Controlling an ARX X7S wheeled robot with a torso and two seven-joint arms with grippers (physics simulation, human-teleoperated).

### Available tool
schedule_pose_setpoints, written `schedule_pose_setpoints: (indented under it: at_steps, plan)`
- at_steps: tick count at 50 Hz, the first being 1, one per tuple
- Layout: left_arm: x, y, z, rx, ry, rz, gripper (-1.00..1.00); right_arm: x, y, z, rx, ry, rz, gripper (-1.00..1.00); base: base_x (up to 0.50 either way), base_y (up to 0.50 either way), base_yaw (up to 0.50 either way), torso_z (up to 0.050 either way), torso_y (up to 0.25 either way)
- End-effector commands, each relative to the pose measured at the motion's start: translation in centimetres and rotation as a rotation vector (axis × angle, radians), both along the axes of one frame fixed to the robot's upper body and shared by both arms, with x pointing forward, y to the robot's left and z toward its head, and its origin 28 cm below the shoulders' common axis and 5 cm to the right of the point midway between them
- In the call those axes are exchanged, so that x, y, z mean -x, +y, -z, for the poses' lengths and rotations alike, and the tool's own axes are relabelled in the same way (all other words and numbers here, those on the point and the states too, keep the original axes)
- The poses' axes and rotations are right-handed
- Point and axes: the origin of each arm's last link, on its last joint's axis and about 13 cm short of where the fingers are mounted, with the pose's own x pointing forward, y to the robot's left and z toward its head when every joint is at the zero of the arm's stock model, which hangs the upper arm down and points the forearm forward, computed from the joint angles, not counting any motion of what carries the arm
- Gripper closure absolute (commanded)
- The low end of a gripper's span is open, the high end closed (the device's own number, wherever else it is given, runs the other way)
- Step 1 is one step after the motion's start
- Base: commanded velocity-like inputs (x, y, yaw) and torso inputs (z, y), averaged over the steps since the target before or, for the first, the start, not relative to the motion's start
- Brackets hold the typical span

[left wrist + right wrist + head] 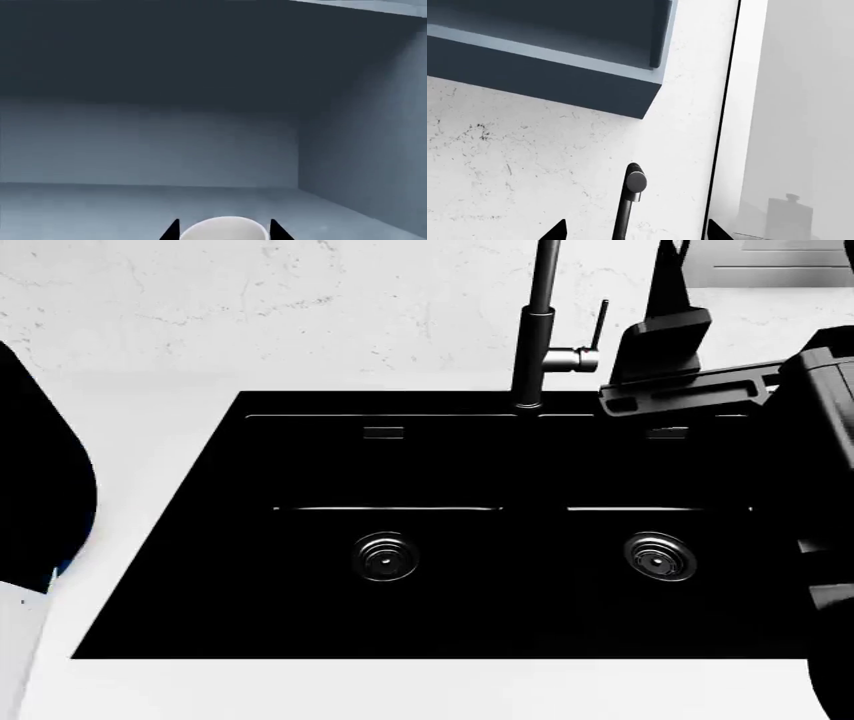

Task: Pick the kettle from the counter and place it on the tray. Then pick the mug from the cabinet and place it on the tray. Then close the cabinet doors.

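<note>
At the far left of the head view a large black rounded shape point(34, 480) overlaps the white worktop point(160, 390); what it is cannot be told from here. Right of it the built-in black double sink point(307, 620) fills most of the view, a round drain in the left basin point(384, 556) and another in the right basin point(659, 556); a dark faucet point(537, 330) rises from the back rim between the two basins, its small lever pointing right, against the white marbled wall point(267, 290). At the right edge a black robot arm point(694, 380) reaches up and out of the top of the view.

The kettle and the tray appear in none of the views.

In the left wrist view the camera looks into a grey-blue cabinet point(147, 145) (back wall, floor and one side wall all visible); the left gripper point(225, 231) shows only two black fingertips point(172, 231) standing apart, and between them sits the rounded white top of an object, likely the mug point(225, 229); whether the fingertips touch it cannot be told.

In the right wrist view the right gripper point(635, 231) shows two black fingertips point(557, 231) set wide apart with nothing between them but the faucet head point(634, 182) farther off; beyond are the marbled wall and the dark-blue underside of a wall cabinet point(560, 85), and beside the wall a pale glossy panel point(807, 125) with a faint reflection.
</note>
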Motion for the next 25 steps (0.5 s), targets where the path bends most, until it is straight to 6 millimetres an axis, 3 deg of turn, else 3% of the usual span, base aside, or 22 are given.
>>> schedule_pose_setpoints:
  at_steps: [1,8,14,21,25]
  plan:
    - [0.5,-0.7,8.1,-0.109,0.093,0.107,1.0,-0.3,0.2,0.5,-0.005,0.01,-0.007,-1.0,0.0,0.0,0.0,0.0,0.0]
    - [-2.5,-0.3,10.9,-0.129,0.186,0.057,1.0,-0.6,0.2,0.8,-0.01,0.021,-0.009,-1.0,0.0,0.0,0.0,0.0,0.0]
    - [-4.7,1.5,10.8,-0.129,0.248,-0.078,1.0,-0.7,0.1,0.7,-0.015,0.017,-0.002,-1.0,0.0,0.0,0.0,0.0,0.0]
    - [-5.4,2.9,10.0,-0.135,0.271,-0.164,1.0,-1.0,0.1,0.9,-0.009,0.014,0.032,-1.0,0.0,0.0,0.0,0.0,0.0]
    - [-5.7,3.1,10.6,-0.139,0.287,-0.177,1.0,-0.9,0.1,0.8,-0.004,0.005,0.042,-1.0,0.0,0.45,0.0,0.0,0.0]
